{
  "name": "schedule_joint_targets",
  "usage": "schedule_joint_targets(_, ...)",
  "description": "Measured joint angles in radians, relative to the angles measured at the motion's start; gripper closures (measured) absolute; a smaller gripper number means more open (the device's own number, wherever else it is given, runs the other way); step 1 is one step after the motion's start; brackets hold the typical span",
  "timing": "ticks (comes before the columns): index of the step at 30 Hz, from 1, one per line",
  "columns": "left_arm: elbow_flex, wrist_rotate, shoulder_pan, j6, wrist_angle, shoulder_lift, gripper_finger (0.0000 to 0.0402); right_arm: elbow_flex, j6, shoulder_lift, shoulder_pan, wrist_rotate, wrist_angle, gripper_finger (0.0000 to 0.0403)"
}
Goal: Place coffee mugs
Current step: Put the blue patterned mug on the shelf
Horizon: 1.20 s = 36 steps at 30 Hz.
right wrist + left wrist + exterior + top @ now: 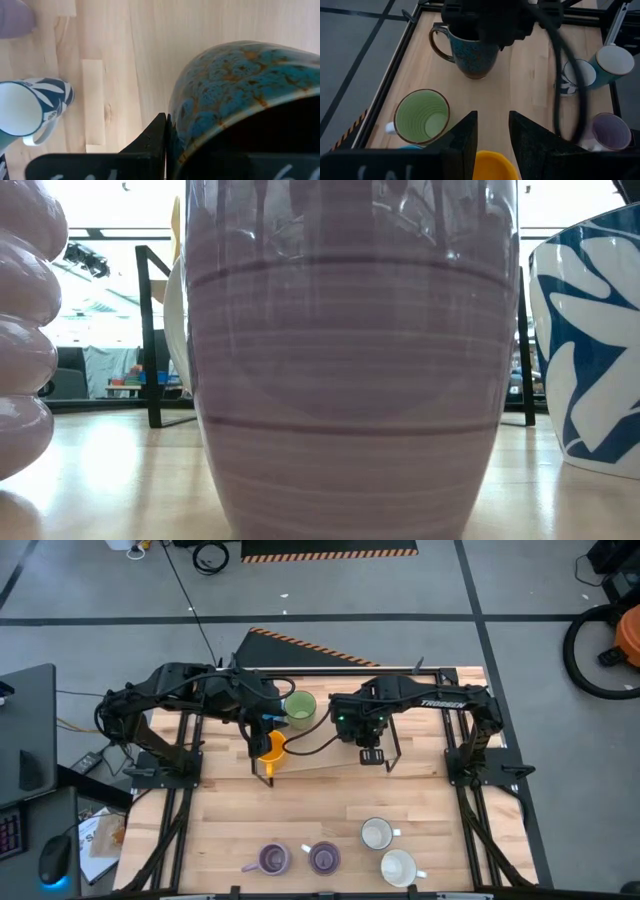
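We see the left gripper (268, 732) partly open and empty above the orange mug (493, 165) beside the green mug (299, 707) at the table's (330, 802) far side. The right gripper (366, 736) pinches the rim of a blue-speckled dark mug (470, 55). Two purple mugs (298, 859) and two white mugs (388, 850) stand near the front edge.
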<state>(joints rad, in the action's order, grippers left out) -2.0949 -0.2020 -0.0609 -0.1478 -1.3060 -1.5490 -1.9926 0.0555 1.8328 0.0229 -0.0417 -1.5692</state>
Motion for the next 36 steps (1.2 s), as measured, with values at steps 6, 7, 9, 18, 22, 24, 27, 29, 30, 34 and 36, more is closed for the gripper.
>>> schedule_joint_targets(6,0.0,0.0,0.0,-0.003,0.0,0.0,0.0285,0.045,-0.001,-0.005,0.007,-0.001,0.005,0.0352)
schedule_joint_targets(7,0.0,0.0,0.0,-0.004,0.0,0.0,0.0285,0.046,-0.001,-0.005,0.006,0.0,0.005,0.035)
schedule_joint_targets(9,0.0,0.0,0.0,-0.004,0.0,0.0,0.0285,0.048,-0.002,-0.005,0.005,0.007,0.005,0.0344)
schedule_joint_targets(18,0.0,-0.003,0.002,0.002,0.0,0.0,0.0285,0.05,0.007,-0.005,0.006,0.03,0.002,0.0288)
schedule_joint_targets(22,0.0,-0.004,0.002,0.001,0.0,0.0,0.0285,0.049,0.022,-0.005,0.005,0.047,-0.001,0.0264)
schedule_joint_targets(24,0.0,-0.004,0.002,0.001,0.0,0.0,0.0285,0.042,0.025,-0.005,0.005,0.048,-0.005,0.025)
schedule_joint_targets(27,0.0,-0.004,0.002,0.001,0.0,0.0,0.0285,0.019,0.026,-0.005,0.006,0.054,-0.005,0.0228)
schedule_joint_targets(29,0.0,-0.004,0.002,0.001,0.0,0.0,0.0285,-0.003,0.025,-0.005,0.006,0.058,-0.004,0.0215)
schedule_joint_targets(30,0.0,-0.004,0.003,0.001,0.0,0.0,0.0285,-0.017,0.025,-0.006,0.006,0.061,-0.003,0.0208)
schedule_joint_targets(34,0.0,-0.005,0.003,0.001,0.0,0.0,0.0285,-0.066,0.02,-0.018,0.006,0.09,-0.001,0.0189)
schedule_joint_targets(36,0.0,-0.006,0.003,-0.003,0.0,0.0,0.0285,-0.077,0.011,-0.03,0.004,0.094,-0.001,0.0182)
